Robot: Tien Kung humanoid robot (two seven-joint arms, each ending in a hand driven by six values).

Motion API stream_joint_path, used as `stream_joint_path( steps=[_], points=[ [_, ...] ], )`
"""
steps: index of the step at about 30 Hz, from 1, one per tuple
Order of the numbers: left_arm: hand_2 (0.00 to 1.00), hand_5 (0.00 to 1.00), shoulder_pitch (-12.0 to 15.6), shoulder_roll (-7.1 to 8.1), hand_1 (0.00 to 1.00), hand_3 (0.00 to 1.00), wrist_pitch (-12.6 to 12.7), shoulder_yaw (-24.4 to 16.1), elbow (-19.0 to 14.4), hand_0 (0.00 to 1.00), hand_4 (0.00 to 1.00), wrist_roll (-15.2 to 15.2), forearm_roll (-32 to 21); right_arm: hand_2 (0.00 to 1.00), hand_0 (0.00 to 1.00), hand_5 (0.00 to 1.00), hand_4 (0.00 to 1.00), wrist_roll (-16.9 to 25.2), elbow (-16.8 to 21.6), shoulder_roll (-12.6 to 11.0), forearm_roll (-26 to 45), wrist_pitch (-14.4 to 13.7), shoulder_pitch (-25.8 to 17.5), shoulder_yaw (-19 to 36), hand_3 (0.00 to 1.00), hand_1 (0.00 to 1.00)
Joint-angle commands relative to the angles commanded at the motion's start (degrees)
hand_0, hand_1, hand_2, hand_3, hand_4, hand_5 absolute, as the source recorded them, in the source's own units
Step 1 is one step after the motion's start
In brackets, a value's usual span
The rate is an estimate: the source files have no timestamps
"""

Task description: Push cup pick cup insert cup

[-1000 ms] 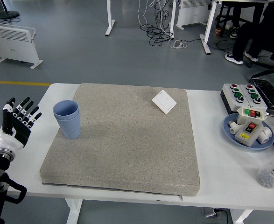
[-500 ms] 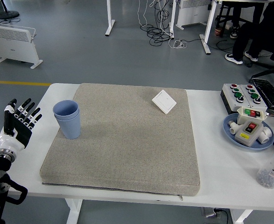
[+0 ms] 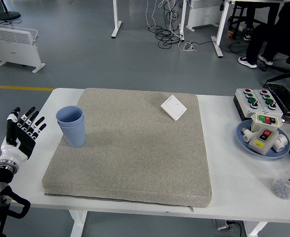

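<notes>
— On the grey mat (image 3: 135, 148), near its left edge, stand the blue cups (image 3: 71, 126), one nested inside the other, upright.
— And the left robot hand (image 3: 19, 138)?
— It hovers off the worktop's (image 3: 224, 168) left edge, fingers spread, holding nothing, apart from the cups.

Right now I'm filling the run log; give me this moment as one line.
left hand: open, left of mat | blue cups: nested, upright, untouched | right hand: out of view
</notes>
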Motion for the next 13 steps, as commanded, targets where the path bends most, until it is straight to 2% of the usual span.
stream_joint_path(
  steps=[13],
  points=[
    [0.945, 0.998, 0.3, -0.17, 0.881, 0.847, 0.1, 0.3, 0.0, 0.875, 0.587, 0.0, 0.4, 0.684, 0.775, 0.473, 0.135, -0.1, 0.0, -0.1, -0.2, 0.0, -0.4, -0.2, 0.569, 0.688]
  ],
)
